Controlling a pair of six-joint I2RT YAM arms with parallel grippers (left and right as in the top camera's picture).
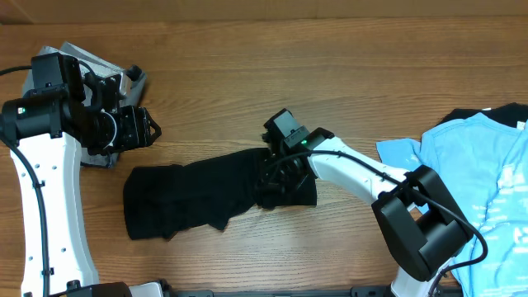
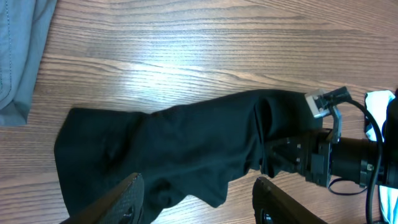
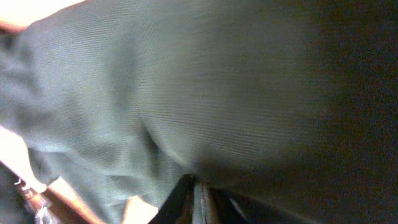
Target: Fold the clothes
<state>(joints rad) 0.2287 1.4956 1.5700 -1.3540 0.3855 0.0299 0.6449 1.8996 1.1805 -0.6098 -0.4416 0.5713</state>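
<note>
black shirt [image 1: 190, 198] right edge in right gripper [image 1: 276, 177]; open table [image 1: 330, 82] beyond

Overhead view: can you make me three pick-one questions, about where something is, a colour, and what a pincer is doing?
1. The light blue T-shirt lies: A at the table's right edge; B in the middle; C under the left arm.
2. The middle T-shirt is: A red; B black; C yellow.
3. The left pincer is: A open; B shut on a sock; C holding a cup.
1 A: it shows at the right edge. 2 B: its cloth is black. 3 A: its fingers stand apart.
</note>
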